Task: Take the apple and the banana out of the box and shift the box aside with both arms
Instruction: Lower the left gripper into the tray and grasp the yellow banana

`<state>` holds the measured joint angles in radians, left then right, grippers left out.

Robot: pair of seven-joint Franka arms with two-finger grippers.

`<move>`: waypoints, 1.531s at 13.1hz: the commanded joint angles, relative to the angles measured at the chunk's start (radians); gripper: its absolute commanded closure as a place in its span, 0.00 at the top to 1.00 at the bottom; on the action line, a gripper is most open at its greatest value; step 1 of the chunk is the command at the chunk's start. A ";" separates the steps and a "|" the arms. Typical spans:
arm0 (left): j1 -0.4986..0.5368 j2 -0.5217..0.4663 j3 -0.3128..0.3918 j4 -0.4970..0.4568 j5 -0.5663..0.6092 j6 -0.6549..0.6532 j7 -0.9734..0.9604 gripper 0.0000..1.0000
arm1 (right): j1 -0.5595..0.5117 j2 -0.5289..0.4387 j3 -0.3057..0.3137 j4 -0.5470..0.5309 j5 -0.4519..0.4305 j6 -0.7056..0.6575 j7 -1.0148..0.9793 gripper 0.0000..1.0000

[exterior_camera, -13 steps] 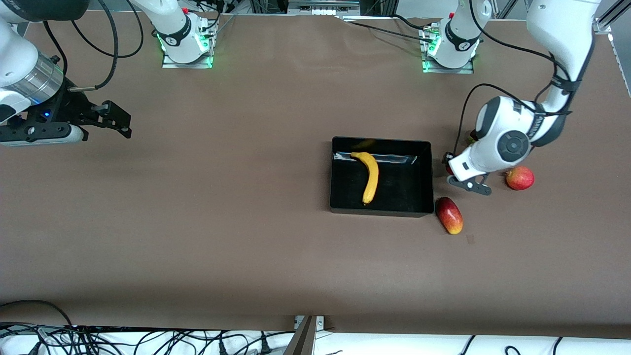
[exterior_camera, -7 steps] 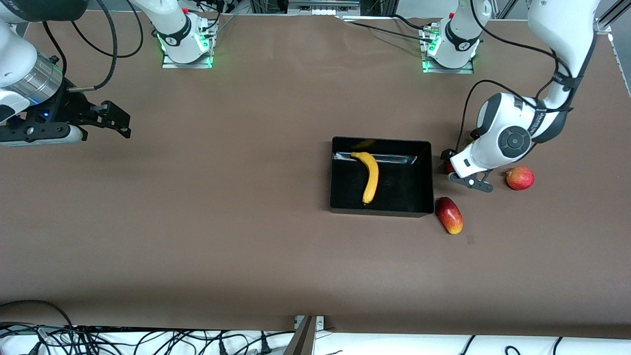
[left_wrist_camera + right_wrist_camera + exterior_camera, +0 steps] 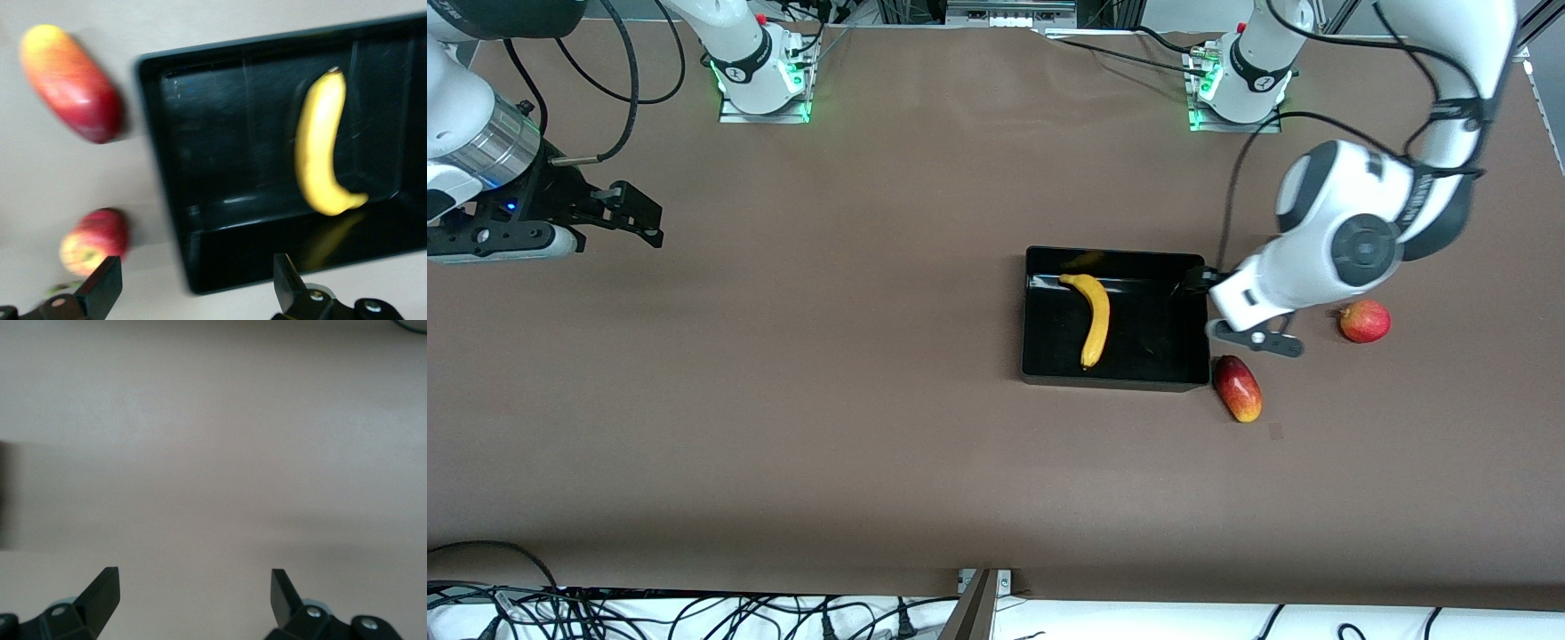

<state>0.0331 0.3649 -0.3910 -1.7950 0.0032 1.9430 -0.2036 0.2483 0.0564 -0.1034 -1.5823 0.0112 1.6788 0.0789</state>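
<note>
Left claw (image 3: 1199,302) open, empty, over box (image 3: 1040,311) edge, frame centre-right | banana (image 3: 1094,318) in box, long axis toward camera, toward frame centre | apple (image 3: 93,240) out on table (image 3: 827,427) | right claw (image 3: 636,216) open, upper left, waiting | I judge left arm nearer.

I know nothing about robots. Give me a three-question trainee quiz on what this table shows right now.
1. True or false: the banana lies inside the black box.
2. Which is open? A) only the left gripper B) only the right gripper C) both
3. Fill in: the apple rests on the ___, outside the box.

Key: 1 true; 2 C; 3 table.
</note>
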 commanded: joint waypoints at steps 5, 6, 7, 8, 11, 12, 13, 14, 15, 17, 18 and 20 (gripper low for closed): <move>-0.200 0.249 0.007 0.049 0.119 0.247 -0.339 1.00 | -0.009 -0.001 0.007 0.007 0.006 -0.013 0.012 1.00; -0.202 0.253 0.007 0.048 0.129 0.249 -0.339 1.00 | -0.009 -0.001 0.007 0.007 0.006 -0.013 0.012 1.00; -0.203 0.275 0.007 0.048 0.130 0.260 -0.341 1.00 | -0.009 -0.001 0.007 0.007 0.006 -0.013 0.012 1.00; -0.206 0.291 0.007 0.042 0.133 0.296 -0.341 1.00 | -0.011 -0.001 0.007 0.007 0.006 -0.013 0.012 1.00; -0.223 0.331 0.009 0.029 0.133 0.358 -0.341 0.93 | -0.011 -0.001 0.007 0.007 0.006 -0.013 0.012 1.00; -0.228 0.332 0.009 0.029 0.133 0.358 -0.341 0.71 | -0.011 -0.001 0.007 0.007 0.006 -0.013 0.012 1.00; -0.228 0.332 0.011 0.022 0.133 0.358 -0.339 0.50 | -0.011 -0.001 0.007 0.007 0.006 -0.013 0.012 1.00; -0.228 0.332 0.011 0.016 0.133 0.356 -0.338 0.32 | -0.011 -0.001 0.005 0.007 0.006 -0.013 0.012 1.00; -0.222 0.329 0.011 0.017 0.135 0.347 -0.336 0.15 | -0.012 -0.001 0.005 0.007 0.006 -0.013 0.012 1.00; -0.214 0.309 0.009 0.035 0.133 0.294 -0.335 0.02 | -0.012 -0.001 0.005 0.007 0.006 -0.013 0.012 1.00; -0.214 0.301 0.009 0.055 0.133 0.257 -0.335 0.00 | -0.012 -0.001 0.005 0.007 0.006 -0.013 0.010 1.00; -0.213 0.283 0.007 0.121 0.132 0.164 -0.339 0.00 | -0.012 -0.001 0.005 0.007 0.006 -0.013 0.010 1.00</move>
<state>-0.1814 0.6881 -0.3823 -1.7285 0.1163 2.2041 -0.5344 0.2476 0.0569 -0.1054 -1.5828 0.0112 1.6781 0.0797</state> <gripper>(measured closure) 0.661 0.000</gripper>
